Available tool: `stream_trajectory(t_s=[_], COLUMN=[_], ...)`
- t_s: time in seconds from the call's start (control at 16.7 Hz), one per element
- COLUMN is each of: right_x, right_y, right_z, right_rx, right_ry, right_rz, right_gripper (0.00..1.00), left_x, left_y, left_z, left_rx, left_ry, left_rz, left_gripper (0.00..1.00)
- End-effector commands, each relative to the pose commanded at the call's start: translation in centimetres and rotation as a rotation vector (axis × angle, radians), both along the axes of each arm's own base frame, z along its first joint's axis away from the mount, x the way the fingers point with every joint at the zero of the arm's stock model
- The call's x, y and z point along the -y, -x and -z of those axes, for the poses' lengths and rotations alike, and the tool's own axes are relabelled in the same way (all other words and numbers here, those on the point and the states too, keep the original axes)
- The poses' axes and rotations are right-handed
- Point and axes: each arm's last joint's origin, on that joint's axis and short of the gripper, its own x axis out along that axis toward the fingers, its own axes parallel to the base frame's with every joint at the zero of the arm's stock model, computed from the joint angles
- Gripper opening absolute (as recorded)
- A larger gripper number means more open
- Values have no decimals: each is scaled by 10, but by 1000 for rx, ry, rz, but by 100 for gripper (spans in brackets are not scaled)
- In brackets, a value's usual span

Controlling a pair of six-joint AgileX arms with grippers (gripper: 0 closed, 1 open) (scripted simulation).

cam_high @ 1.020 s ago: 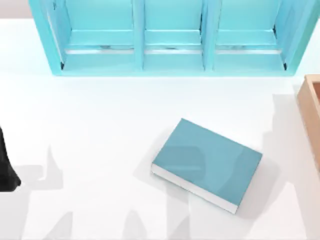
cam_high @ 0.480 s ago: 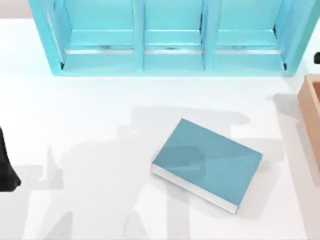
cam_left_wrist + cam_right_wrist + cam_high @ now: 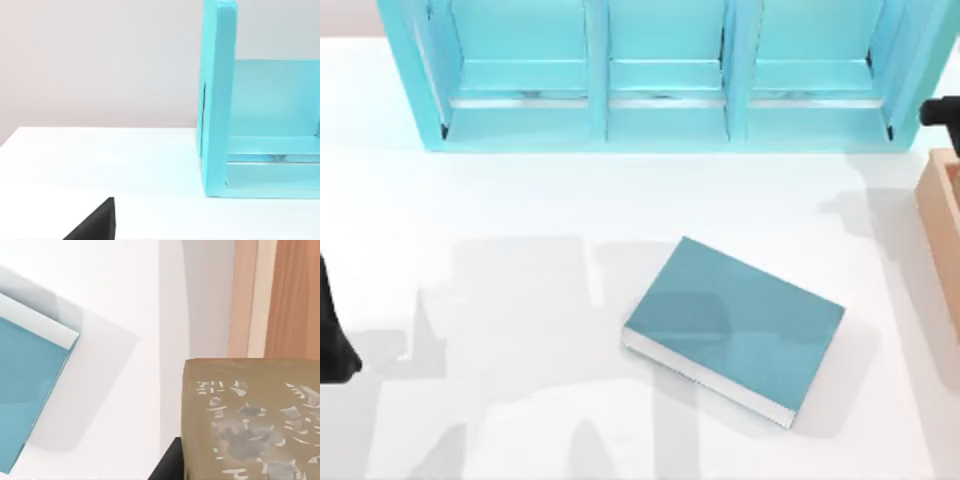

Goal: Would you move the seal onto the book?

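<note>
Quick head count: one book [image 3: 735,325], one seal [image 3: 250,420], one teal shelf unit [image 3: 660,75] with three open compartments, one light-wood box [image 3: 942,230], and two AgileX arms, all on a white table [image 3: 500,210].

The book lies flat, teal cover up and white page edges showing, turned at an angle. Nothing is sitting on its cover. The shelf unit stands behind the book at the far side of the table. The wooden box is off to the book's right, well apart from it.

The seal isn't on the book. It's up close in the right wrist view, a tan-brown block with pale marks on its face, raised off the table. The book's corner [image 3: 30,390] shows below it to one side and the box wall [image 3: 280,295] to the other. The right gripper [image 3: 169,466] is clamped on the seal, with a dark finger pressed against the block's side. In the top view the right arm [image 3: 942,112] pokes in beyond the book's right, over by the box.

The left arm [image 3: 332,330] is parked far to the book's left. For the left gripper [image 3: 95,225] there's no telling if it's open or closed.
</note>
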Motion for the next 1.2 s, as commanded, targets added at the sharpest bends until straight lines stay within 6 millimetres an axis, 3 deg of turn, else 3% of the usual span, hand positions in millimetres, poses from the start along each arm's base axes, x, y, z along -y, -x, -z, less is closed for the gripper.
stream_trajectory(t_s=[0.12, 0.24, 0.42, 0.6, 0.72, 0.84, 1.2], right_x=[-6, -26, -85, -151, -180, -192, -192], right_y=[-2, -6, -6, 11, 22, 28, 28], right_z=[4, 15, 40, 67, 80, 86, 84], right_rx=[-5, -13, -19, -18, -9, -2, 0], right_ry=[3, 9, 12, 10, 5, -1, -4], right_rz=[0, 0, -1, 1, 0, 0, 3], right_gripper=[0, 0, 0, 0, 0, 0, 0], left_x=[0, 0, 0, 0, 0, 0, 0], left_y=[0, 0, 0, 0, 0, 0, 0], left_z=[0, 0, 0, 0, 0, 0, 0], left_rx=[0, 0, 0, 0, 0, 0, 0], left_ry=[0, 0, 0, 0, 0, 0, 0], left_rz=[0, 0, 0, 0, 0, 0, 0], left_gripper=[100, 100, 100, 100, 100, 100, 100])
